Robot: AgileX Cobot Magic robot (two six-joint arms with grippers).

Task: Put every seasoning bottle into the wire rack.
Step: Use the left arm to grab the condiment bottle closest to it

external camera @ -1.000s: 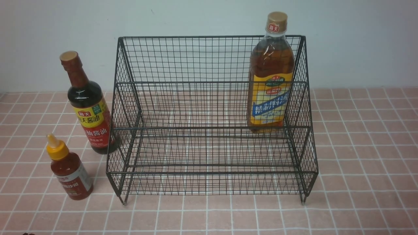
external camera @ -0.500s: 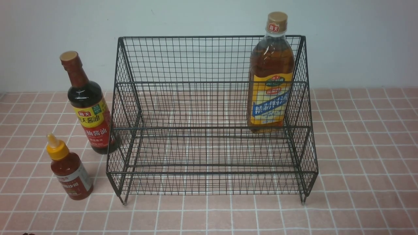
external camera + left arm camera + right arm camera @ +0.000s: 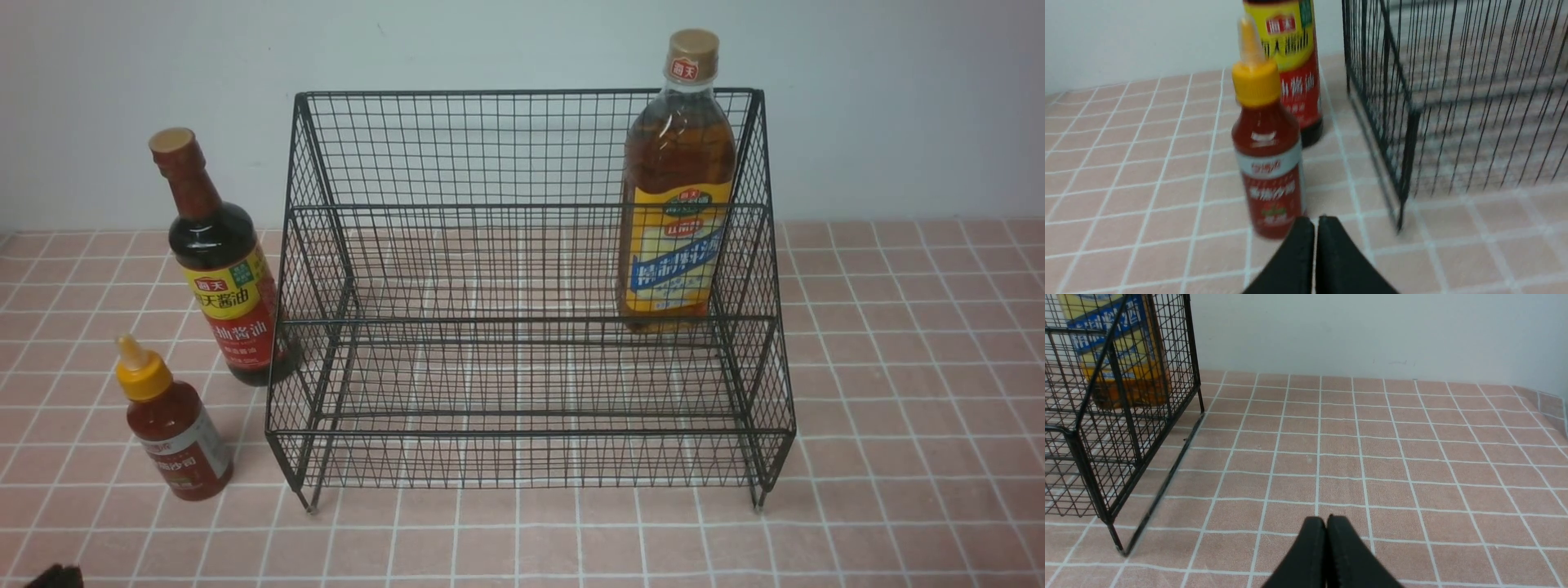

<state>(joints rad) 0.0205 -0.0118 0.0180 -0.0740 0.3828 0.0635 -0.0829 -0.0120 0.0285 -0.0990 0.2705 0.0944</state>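
The black wire rack [image 3: 531, 269] stands mid-table. The tall amber bottle [image 3: 676, 188] with a tan cap stands upright on its upper tier at the right, also showing through the mesh [image 3: 1118, 355]. The dark soy-sauce bottle [image 3: 220, 269] stands on the tiles just left of the rack. Nearer the front is the small red-sauce bottle [image 3: 171, 425] with a yellow nozzle. My left gripper [image 3: 1314, 220] is shut and empty, just short of the red-sauce bottle [image 3: 1269, 163]; a dark bit of it shows at the front view's bottom left corner [image 3: 53, 576]. My right gripper [image 3: 1326, 519] is shut and empty, over bare tiles right of the rack [image 3: 1110, 457].
The table is covered in a pink tiled cloth [image 3: 898, 408], with a pale wall [image 3: 898, 106] right behind the rack. The soy-sauce bottle [image 3: 1294, 65] stands close behind the red-sauce bottle, with the rack's left corner post [image 3: 1404, 163] beside them.
A dark part of the left arm has come into the bottom left corner of the front view. Bottles and rack have not moved.
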